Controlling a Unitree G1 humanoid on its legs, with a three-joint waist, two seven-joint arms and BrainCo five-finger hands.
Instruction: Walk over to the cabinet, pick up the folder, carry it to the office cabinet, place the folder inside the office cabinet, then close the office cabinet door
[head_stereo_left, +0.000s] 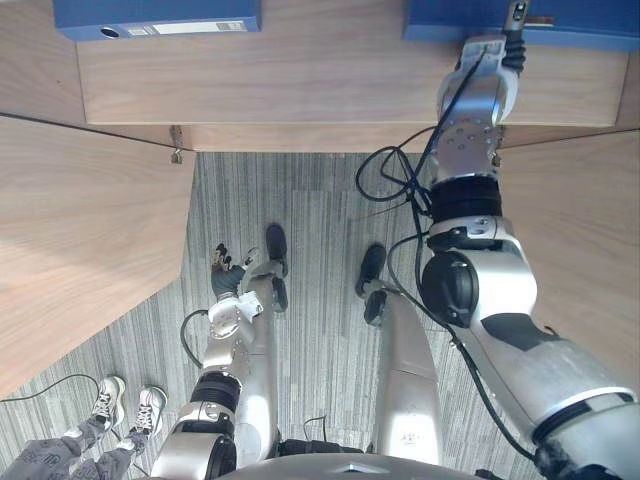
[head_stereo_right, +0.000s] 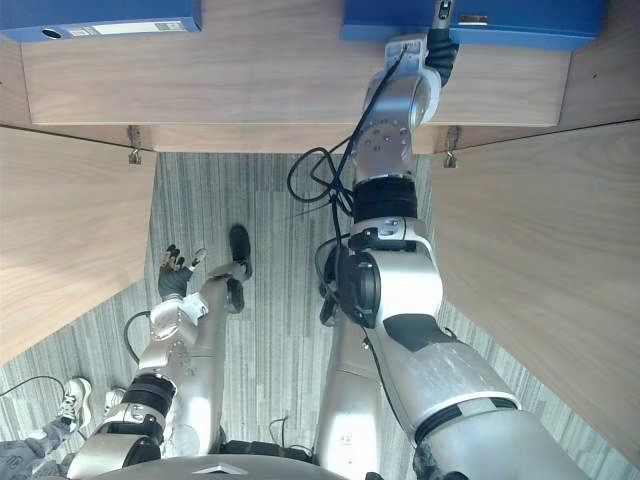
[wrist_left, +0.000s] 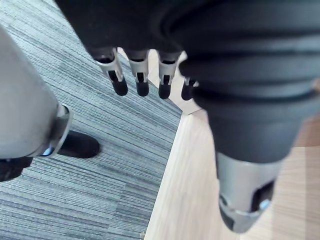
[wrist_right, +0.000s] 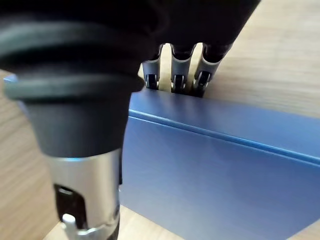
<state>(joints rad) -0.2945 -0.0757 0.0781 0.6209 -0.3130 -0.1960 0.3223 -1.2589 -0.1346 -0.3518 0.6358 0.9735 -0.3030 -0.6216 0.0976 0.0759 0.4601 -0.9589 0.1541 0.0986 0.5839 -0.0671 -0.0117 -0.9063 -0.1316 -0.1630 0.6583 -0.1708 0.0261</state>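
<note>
A blue folder (head_stereo_left: 565, 24) lies at the right of the wooden cabinet shelf (head_stereo_left: 330, 85). My right hand (head_stereo_left: 512, 48) reaches onto it from the near side. In the right wrist view its fingers (wrist_right: 172, 75) hook over the folder's (wrist_right: 225, 165) far edge, with their tips hidden behind it, and the thumb (wrist_right: 90, 200) lies against the near face. My left hand (head_stereo_left: 228, 262) hangs low beside me over the carpet, its fingers (wrist_left: 141, 75) relaxed and holding nothing.
A second blue folder (head_stereo_left: 150, 15) lies at the shelf's left end. Both cabinet doors stand open, the left door (head_stereo_left: 80, 250) and the right door (head_stereo_left: 590, 230) flanking me. A person's legs and shoes (head_stereo_left: 125, 405) stand on the grey carpet at lower left.
</note>
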